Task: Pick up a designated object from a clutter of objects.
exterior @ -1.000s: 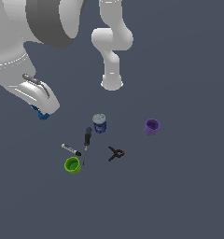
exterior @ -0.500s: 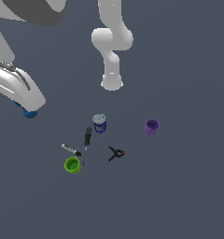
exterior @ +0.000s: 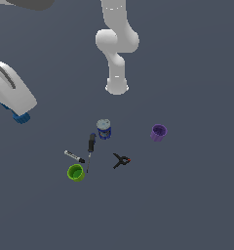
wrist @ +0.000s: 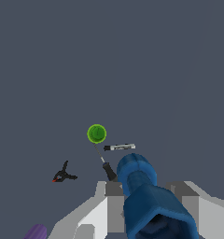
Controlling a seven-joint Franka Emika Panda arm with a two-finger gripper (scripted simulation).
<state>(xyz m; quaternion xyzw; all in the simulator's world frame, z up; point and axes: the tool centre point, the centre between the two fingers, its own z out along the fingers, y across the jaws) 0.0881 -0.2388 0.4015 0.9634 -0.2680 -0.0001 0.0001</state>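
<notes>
One bright-blue piece sits clamped in my tool, lifted well clear of the clutter.

Six other items lie on the desk near the middle of the exterior frame: the green cup, marker, black screwdriver, grey-topped can, black clamp and purple cup. My tool is at the left edge of that frame, with the blue piece poking out below its white fingers; in the wrist view it runs lengthwise straight out from between them, its rounded end toward the green cup. It looks pinched, not loose, so I judge the pick all but done; what's left is holding it steady, away from the pile to the lower right.
</notes>
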